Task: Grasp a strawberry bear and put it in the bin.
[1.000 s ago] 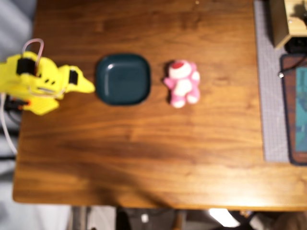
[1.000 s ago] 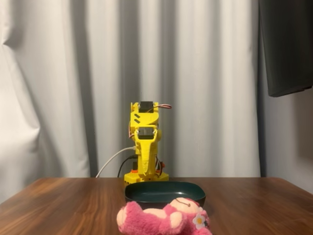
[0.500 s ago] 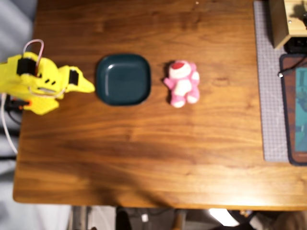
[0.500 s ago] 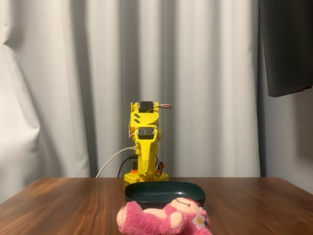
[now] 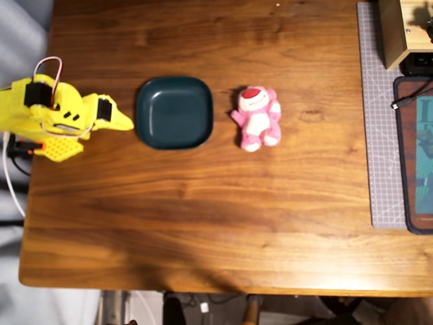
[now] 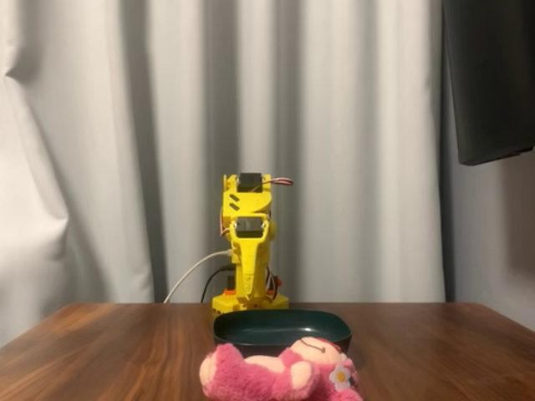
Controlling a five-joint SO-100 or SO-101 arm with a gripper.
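Note:
The strawberry bear [image 5: 257,118] is a small pink plush with a white belly and red nose. It lies on its back on the wooden table, just right of the bin in the overhead view. It lies in front of the bin in the fixed view [image 6: 276,376]. The bin [image 5: 174,112] is a dark teal rounded-square dish and is empty; it also shows in the fixed view [image 6: 282,327]. My yellow gripper [image 5: 125,123] is folded back at the table's left edge, its tip just left of the bin's rim. Its jaws look closed and hold nothing. In the fixed view the gripper [image 6: 252,282] hangs down behind the bin.
A grey cutting mat [image 5: 380,135] runs along the table's right side, with a light wooden box [image 5: 404,30] and a dark flat device [image 5: 416,156] on it. White cables [image 5: 10,169] hang at the arm's base. A curtain [image 6: 125,150] hangs behind the arm.

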